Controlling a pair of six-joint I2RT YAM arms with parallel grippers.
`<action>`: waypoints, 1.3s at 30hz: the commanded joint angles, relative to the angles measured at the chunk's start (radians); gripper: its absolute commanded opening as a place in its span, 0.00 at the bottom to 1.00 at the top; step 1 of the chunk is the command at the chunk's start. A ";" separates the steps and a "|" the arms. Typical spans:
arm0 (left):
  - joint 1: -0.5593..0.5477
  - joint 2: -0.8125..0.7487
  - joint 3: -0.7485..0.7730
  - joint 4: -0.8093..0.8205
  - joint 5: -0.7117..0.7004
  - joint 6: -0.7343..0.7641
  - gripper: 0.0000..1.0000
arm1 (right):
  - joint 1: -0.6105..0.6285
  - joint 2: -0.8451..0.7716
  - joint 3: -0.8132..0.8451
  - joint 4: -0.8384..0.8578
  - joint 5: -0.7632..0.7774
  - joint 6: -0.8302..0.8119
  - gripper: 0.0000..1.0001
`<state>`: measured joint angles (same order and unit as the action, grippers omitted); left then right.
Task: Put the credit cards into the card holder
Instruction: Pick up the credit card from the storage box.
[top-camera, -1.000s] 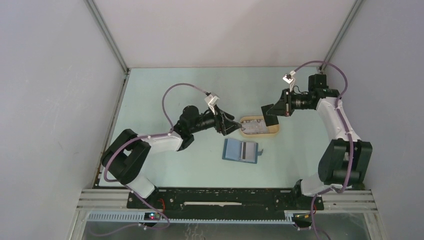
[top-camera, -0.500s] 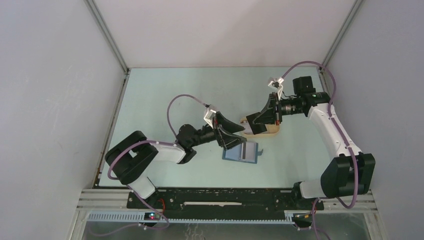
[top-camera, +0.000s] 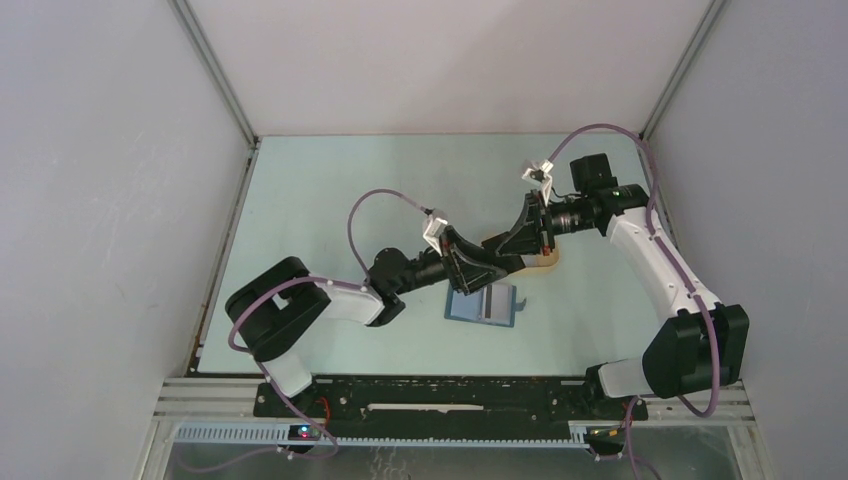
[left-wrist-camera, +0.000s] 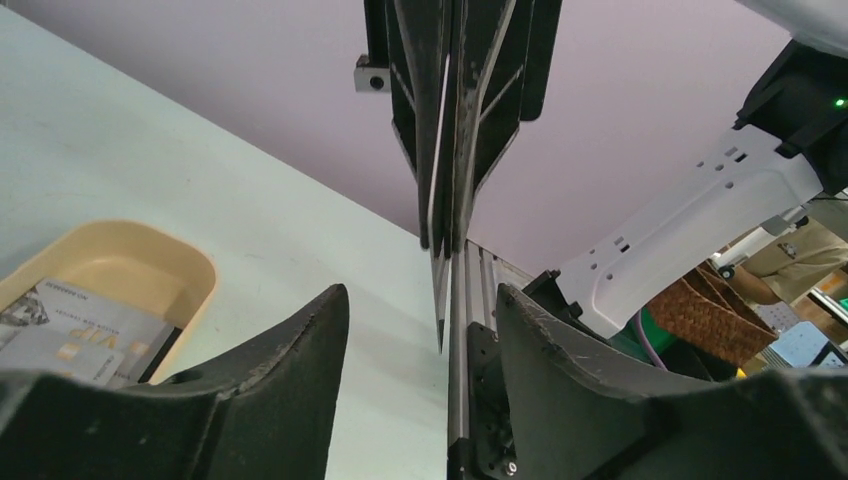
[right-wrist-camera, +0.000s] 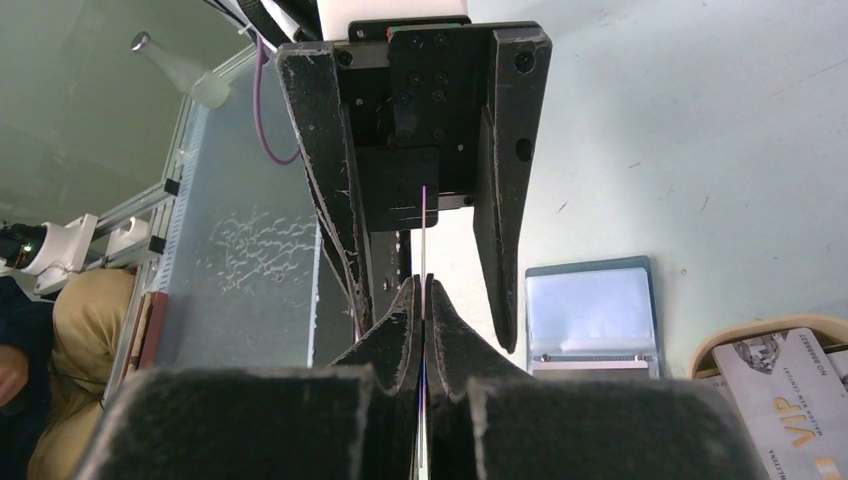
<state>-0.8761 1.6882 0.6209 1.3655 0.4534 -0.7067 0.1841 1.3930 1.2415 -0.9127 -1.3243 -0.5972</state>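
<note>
**Handover of one card above the table.** One credit card (right-wrist-camera: 424, 215) was off the table and seen edge-on as a thin line. It was pinched between the closed fingers of your right gripper (right-wrist-camera: 422, 290). The card's free edge stuck out past those fingertips.

Your left gripper (left-wrist-camera: 420, 300) met it nose to nose with its jaws apart, one finger on either side of that free edge. A gap showed on both sides of the card, so no contact by the left fingers could be seen.

The card holder (top-camera: 483, 305) lay open and flat on the table (top-camera: 330, 180). It sat a little right of the middle and closer to the near edge than to the far one, with its light blue pockets facing up. Neither gripper touched it.

Just beyond it, toward the far edge and the right edge, stood the beige tray (right-wrist-camera: 730, 335). In the top view the two meeting grippers hid the tray's left end. The other credit cards (right-wrist-camera: 785, 390) lay flat and overlapping inside the tray, and the uppermost one bore the print "VIP". Both arms reached inward from their bases at the near edge, the left from the left corner and the right from the right corner.
</note>
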 joint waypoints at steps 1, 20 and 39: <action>-0.012 0.009 0.052 0.014 -0.029 0.022 0.58 | 0.014 -0.023 -0.004 0.008 -0.009 -0.003 0.02; -0.012 0.009 0.022 0.026 -0.030 0.010 0.00 | 0.006 -0.048 -0.004 0.028 0.038 0.057 0.51; -0.014 0.021 0.003 0.039 0.050 -0.049 0.00 | -0.064 -0.056 -0.004 0.058 -0.008 0.131 0.52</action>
<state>-0.8898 1.7134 0.6300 1.3678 0.4694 -0.7448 0.1043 1.3334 1.2369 -0.8776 -1.3186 -0.4843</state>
